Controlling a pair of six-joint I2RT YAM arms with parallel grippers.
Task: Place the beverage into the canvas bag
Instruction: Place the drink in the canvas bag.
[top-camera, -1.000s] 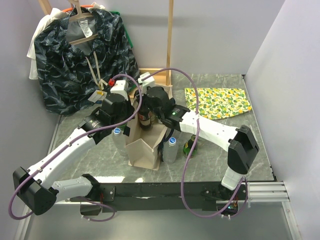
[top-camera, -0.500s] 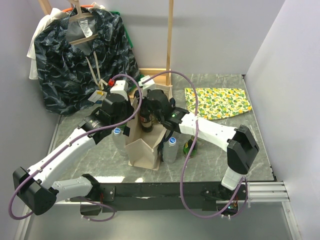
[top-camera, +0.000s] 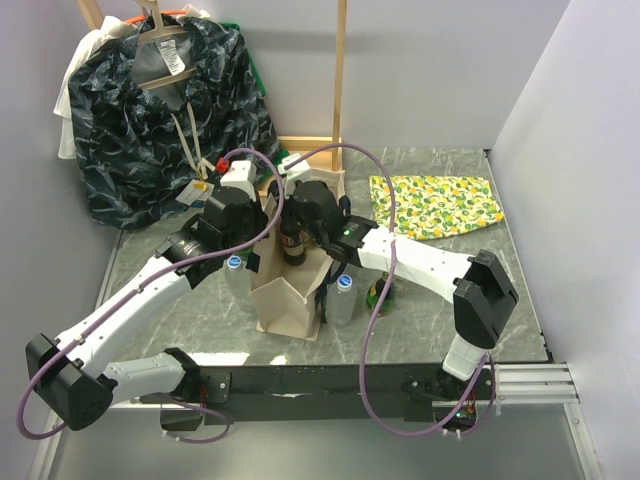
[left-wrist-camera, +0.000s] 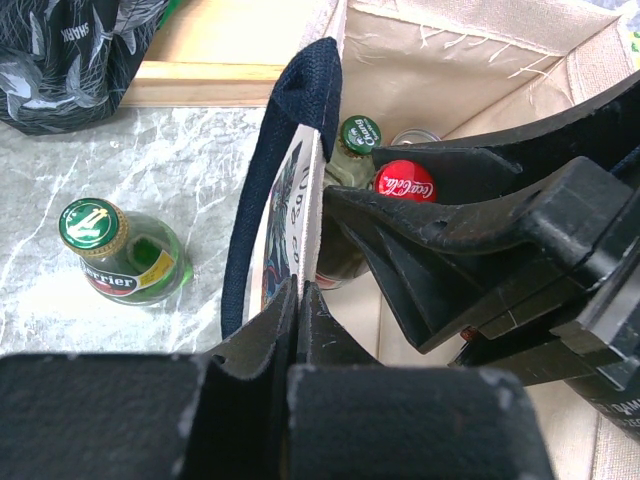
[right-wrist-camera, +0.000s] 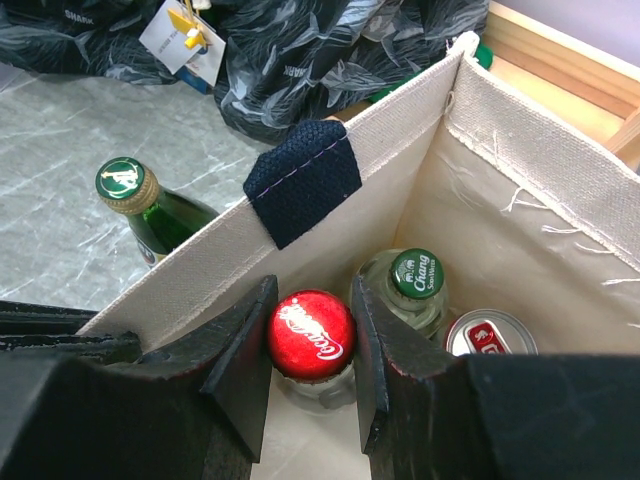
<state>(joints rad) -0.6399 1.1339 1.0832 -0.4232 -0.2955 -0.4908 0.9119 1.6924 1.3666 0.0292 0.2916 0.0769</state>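
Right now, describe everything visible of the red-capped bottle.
The red-capped bottle stands upright inside the canvas bag. Its cap carries white Coca-Cola script above a pale glass neck. The right end effector clamps it at the cap from both sides. A green-capped bottle stands close beside it. The lower body is visible.

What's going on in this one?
The right gripper grips a red-capped cola bottle by its neck, inside the canvas bag, next to a green-capped bottle and a can. The left gripper is shut on the bag's side wall by the dark strap. A green Perrier bottle stands outside the bag.
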